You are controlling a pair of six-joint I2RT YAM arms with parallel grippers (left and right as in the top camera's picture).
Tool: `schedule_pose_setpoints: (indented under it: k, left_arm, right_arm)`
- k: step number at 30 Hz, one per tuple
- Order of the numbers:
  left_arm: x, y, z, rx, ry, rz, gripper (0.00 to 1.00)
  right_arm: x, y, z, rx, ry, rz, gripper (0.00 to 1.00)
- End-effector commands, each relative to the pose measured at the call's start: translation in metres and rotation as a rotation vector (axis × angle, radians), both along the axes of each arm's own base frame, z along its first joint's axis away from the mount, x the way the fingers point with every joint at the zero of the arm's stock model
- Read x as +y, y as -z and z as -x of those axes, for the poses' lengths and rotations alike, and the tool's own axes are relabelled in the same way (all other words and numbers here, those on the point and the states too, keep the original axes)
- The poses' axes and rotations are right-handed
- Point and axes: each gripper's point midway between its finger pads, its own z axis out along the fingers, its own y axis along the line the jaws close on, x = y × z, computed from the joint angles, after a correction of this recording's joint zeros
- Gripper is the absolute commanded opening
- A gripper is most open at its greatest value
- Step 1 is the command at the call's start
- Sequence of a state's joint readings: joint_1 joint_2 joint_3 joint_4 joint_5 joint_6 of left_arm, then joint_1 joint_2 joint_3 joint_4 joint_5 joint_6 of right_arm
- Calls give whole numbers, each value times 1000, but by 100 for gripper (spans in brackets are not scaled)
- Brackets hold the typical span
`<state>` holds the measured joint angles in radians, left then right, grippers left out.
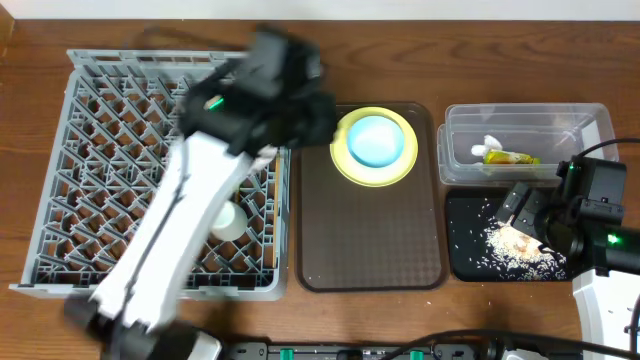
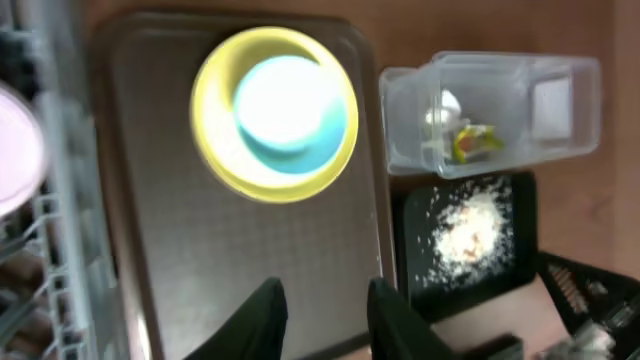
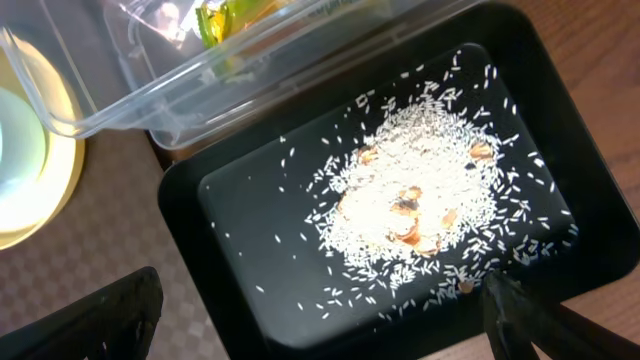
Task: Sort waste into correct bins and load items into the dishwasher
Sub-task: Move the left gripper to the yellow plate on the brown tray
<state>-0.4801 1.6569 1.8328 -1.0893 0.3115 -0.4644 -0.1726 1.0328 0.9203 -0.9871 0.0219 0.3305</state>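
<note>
My left pincer (image 2: 323, 292) hangs released, its two fingers a little apart with nothing between them, up where the rack (image 1: 90, 180) meets the brown tray (image 1: 370, 240). The next thing for the rack, as I judge it, is the blue bowl (image 1: 378, 140), which sits nested in the yellow plate (image 1: 341, 160) at the far end of that tray.

To do this well I should spread the fingers wider before going down. I should meet the bowl's rim from above on the side nearest the rack, with one finger inside the wall and one outside. The plate lies right under the bowl, so I should pinch the bowl alone and lift straight up, or the plate may drag along.

A small white cup (image 1: 228, 222) sits among the rack's pegs, so the bowl wants a free row, tipped on edge.

My right pincer (image 3: 320, 288) is spread wide and empty over the black tray (image 1: 465, 255), where the rice (image 1: 515, 245) lies. The wrapper (image 1: 508, 157) and the white scrap (image 1: 488, 143) are in the clear tub (image 1: 590, 125).
</note>
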Motion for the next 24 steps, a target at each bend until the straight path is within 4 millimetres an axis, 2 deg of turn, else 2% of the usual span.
schedule_pose_setpoints:
  k: [1,3,7,10,13,17,21,23,24]
  left_arm:
    - [-39,30,-22,10,65,-109,37]
    - [-63,53,-27,26,103,-120,49]
    - [-101,101,-36,43,157,-145,53]
    - [-112,135,-47,33,152,-207,52]
    - [-110,166,-54,44,135,-282,52]
    - [-102,187,-59,53,116,-346,52]
    - [-101,193,-60,59,115,-356,51]
    - [-102,194,-58,62,118,-358,37]
    - [-102,195,-57,64,121,-360,35]
  right_arm:
    - [-3,-4,-1,-12,14,3,99]
    - [-3,-4,-1,-12,14,3,99]
    - [-3,-4,-1,-12,14,3,99]
    - [-3,-4,-1,-12,14,3,99]
    - [-3,-4,-1,-12,14,3,99]
    - [-3,-4,-1,-12,14,3,99]
    - [-3,-4,-1,-12,14,3,99]
    - [-3,-4,-1,-12,14,3,99]
    - [-3,-4,-1,-12,14,3,99]
